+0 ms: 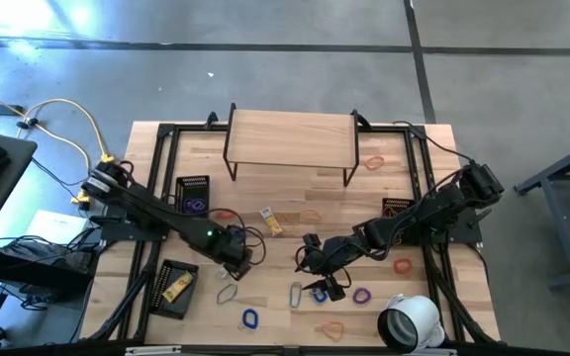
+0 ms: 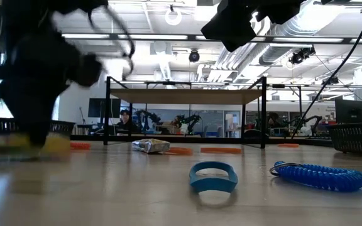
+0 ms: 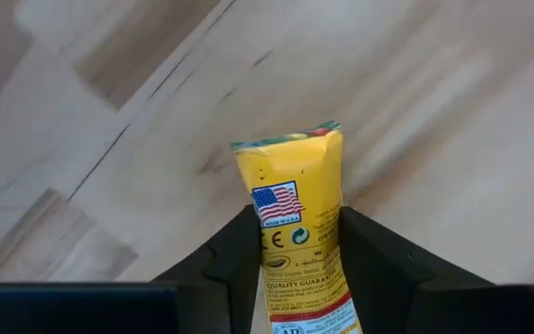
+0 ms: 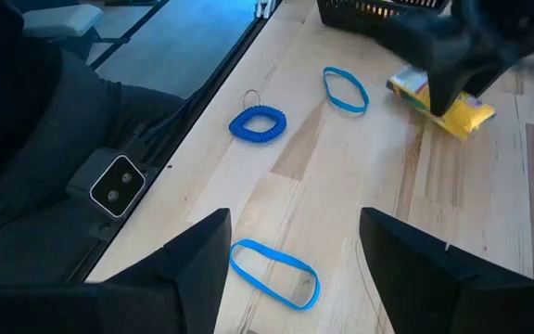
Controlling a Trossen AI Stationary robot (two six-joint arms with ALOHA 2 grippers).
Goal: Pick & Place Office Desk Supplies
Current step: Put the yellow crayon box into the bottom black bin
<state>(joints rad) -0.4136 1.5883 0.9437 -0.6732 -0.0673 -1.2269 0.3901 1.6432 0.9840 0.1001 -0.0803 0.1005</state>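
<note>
My left gripper [image 3: 297,278] is shut on a yellow packet [image 3: 297,209] over the table's left middle [image 1: 234,261]. The right wrist view shows that packet [image 4: 460,115] under the blurred left gripper. My right gripper [image 4: 293,243] stands open above a blue band [image 4: 274,271], near the table's middle [image 1: 321,277]. Lying flat on the wood are a blue coil [image 4: 258,122], another blue band [image 4: 344,90], a purple loop [image 1: 362,295], a second blue coil, orange bands [image 1: 401,265] and a second packet [image 1: 270,222]. My left gripper pinches the yellow packet between its two fingers, one on each long side [image 3: 265,264]. The fingers come steeply from above and lie along the packet. Its crimped end [image 3: 287,141] sticks out past the fingertips toward the wood. Whether that end touches the table, I cannot tell.
A wooden riser [image 1: 290,138] stands at the far middle. Black mesh baskets sit at left [image 1: 193,193], near left [image 1: 171,287] with a yellow packet in it, and right [image 1: 399,208]. A large white hollow container lies near right.
</note>
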